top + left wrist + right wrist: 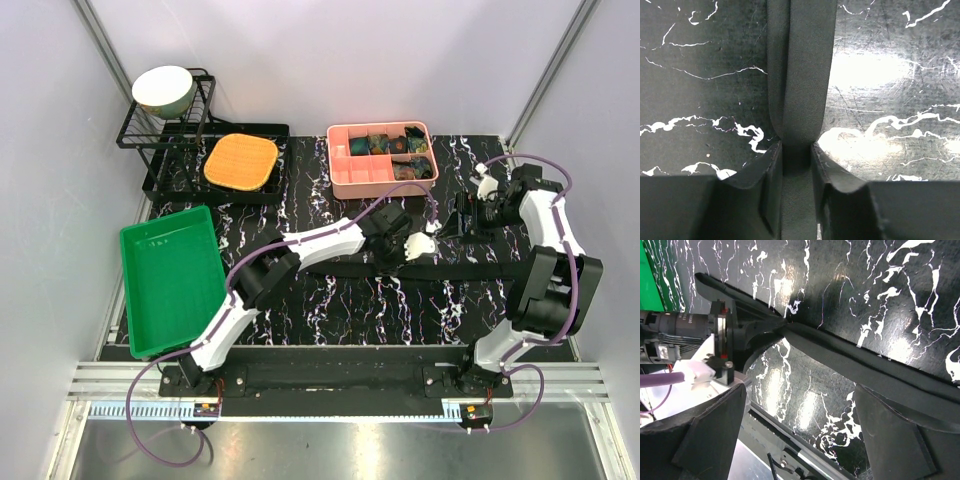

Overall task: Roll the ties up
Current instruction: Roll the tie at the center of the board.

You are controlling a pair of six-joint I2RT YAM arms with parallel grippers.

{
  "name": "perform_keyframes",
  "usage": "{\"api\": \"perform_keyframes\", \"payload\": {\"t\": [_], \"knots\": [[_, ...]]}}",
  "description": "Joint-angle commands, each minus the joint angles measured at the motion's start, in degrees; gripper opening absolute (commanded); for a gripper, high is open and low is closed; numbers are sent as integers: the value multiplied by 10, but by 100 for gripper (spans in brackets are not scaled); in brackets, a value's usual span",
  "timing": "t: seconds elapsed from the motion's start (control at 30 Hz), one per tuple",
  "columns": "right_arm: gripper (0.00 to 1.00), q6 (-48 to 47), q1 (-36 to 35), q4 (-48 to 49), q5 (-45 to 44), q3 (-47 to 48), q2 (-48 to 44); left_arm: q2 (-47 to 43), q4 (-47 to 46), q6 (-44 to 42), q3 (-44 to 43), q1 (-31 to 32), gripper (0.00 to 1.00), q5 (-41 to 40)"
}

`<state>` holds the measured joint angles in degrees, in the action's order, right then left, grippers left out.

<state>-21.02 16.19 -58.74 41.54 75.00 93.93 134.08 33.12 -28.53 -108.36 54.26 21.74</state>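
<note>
1. The tie [470,269] lies flat and stretched out on the black, white-veined counter [330,310], running along the 9-to-3 o'clock line just past the counter's middle. It is plain dark fabric, folded lengthwise in the left wrist view [802,75].
2. The left end effector [388,255] is clamped on the tie partway along its length. Its two fingers [771,170] pinch the strip between them so that the fabric narrows at the grip.
3. The right end effector [456,216] stands toward 2 o'clock from that grip, with its jaws wide apart and nothing in them. In its own view the tie [850,357] crosses diagonally beyond its fingers [890,440], and the left end effector [775,326] shows at 10 o'clock, on the tie.
4. At 12 o'clock from the tie sits a pink tray [347,180] with compartments – several hold rolled ties [415,169] with teal and brown patterning.
5. At 9 o'clock, over the counter's left edge, rests a green tray [170,275].
6. Toward 10 to 11 o'clock stands a black wire rack [165,135] carrying a pale bowl [164,90], with an orange, square-ish pad [241,162] on a black tray beside it.
</note>
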Motion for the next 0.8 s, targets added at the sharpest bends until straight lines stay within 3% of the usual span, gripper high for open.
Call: {"api": "perform_keyframes", "payload": {"t": [0.0, 0.1, 0.13, 0.17, 0.2, 0.3, 0.77], "knots": [[92, -14, 3, -14, 6, 11, 13, -14, 18, 1, 18, -1, 25, 35], [88, -11, 3, -17, 6, 6, 21, -16, 17, 16, 11, -5, 26, 47], [84, -11, 3, -18, 6, 4, 22, -18, 14, 28, 10, -6, 32, 45], [82, -10, 3, -19, 3, 2, 23, -24, 12, 33, 9, -7, 44, 42], [81, -10, 3, -19, -3, 0, 23, -28, 9, 37, 10, -6, 65, 39], [79, -10, 6, -20, -4, 3, 22, -57, -33, 43, 39, -6, 92, 33], [81, -38, 108, -73, -7, 113, 81, 57, -32, 74, -89, 29, 94, 12]]}}
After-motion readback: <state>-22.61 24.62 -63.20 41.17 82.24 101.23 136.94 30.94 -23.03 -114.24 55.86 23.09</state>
